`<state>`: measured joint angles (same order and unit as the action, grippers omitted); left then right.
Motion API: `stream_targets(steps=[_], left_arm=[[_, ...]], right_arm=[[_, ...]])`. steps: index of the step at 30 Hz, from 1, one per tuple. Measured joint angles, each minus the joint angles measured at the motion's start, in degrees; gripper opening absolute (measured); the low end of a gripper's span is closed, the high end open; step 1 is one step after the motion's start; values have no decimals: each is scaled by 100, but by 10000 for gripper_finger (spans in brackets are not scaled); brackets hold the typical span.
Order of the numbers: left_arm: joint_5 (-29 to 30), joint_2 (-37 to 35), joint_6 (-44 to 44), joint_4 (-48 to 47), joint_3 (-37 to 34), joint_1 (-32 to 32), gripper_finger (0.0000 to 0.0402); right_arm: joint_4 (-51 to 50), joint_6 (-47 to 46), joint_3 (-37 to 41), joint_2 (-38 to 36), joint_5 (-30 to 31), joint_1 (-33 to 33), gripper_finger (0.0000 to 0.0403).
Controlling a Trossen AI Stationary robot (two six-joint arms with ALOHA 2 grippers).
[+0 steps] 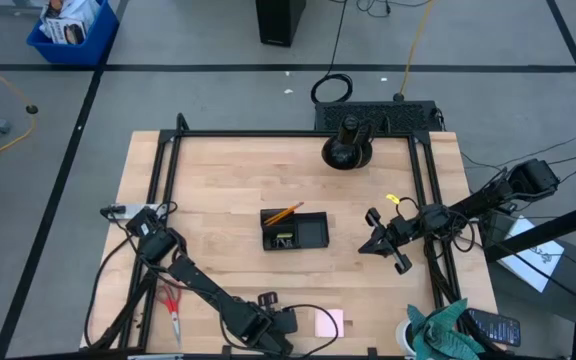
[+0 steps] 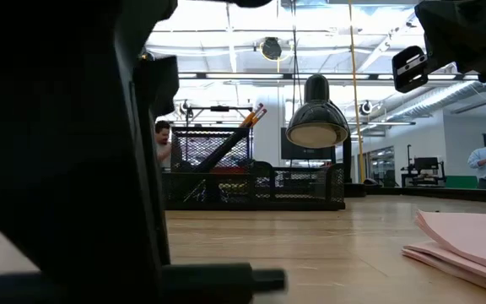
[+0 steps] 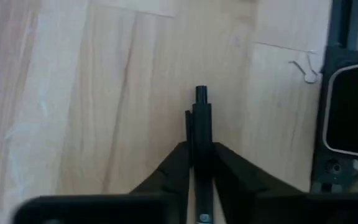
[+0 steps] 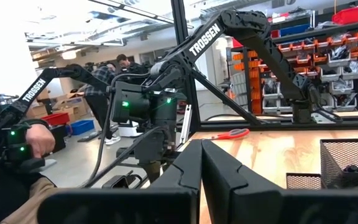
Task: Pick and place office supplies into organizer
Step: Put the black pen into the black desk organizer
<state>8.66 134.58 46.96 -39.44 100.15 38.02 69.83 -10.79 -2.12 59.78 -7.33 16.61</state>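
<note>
A black pen (image 3: pixel 202 115) lies on the wooden table near its near edge, and my left gripper (image 3: pixel 202 163) (image 1: pixel 268 303) is shut on it. The black mesh organizer (image 1: pixel 295 230) (image 2: pixel 251 190) stands mid-table with orange pencils (image 1: pixel 283 213) (image 2: pixel 251 118) leaning up out of it. A pink sticky-note pad (image 1: pixel 328 322) (image 2: pixel 462 238) lies flat to the right of the left gripper. Red-handled scissors (image 1: pixel 173 305) lie at the near left. My right gripper (image 1: pixel 393 250) (image 4: pixel 201 163) hangs shut and empty above the table's right side. My left gripper pinches the pen's shaft (image 3: pixel 202 142) between its two fingers (image 3: pixel 178 167), one on each long side. The fingers come from above, pointing steeply down. The pen's capped end (image 3: pixel 202 94) sticks out ahead of them over the wood. Whether the pen is off the table, I cannot tell.
A round black stand with a lamp (image 1: pixel 346 150) (image 2: pixel 317 118) is at the far edge. A teal cloth (image 1: pixel 448 335) sits at the near right corner. A wire clip (image 3: pixel 306 68) and a black box (image 3: pixel 353 118) lie close to the left gripper. People stand beyond the table.
</note>
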Motion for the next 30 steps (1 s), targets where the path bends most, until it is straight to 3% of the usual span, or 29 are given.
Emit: stream_targets(steps=[3,9,17,23,27,30], left_arm=[[-106,-2,-198,129,-1,-14,18],[68,-87,-921,254,-23,-46,36],[1628,-649,-1687,-629,-86,-352,8],[2732,-1403,-2065,-1385,-57,-625,17],[3292,-1918,-2820,-1087,-52,-927,13],[3374,-2345,-3341,-875,-213,-1179,6]], right_arm=[[-1,-11,-1,1,-9,1,4],[-2,-11,-1,-1,-12,0,4],[12,-11,-1,1,-15,-1,4],[17,-8,0,0,-16,0,4],[18,-6,1,-1,-17,-1,4],[4,-7,-1,1,-31,-1,4]])
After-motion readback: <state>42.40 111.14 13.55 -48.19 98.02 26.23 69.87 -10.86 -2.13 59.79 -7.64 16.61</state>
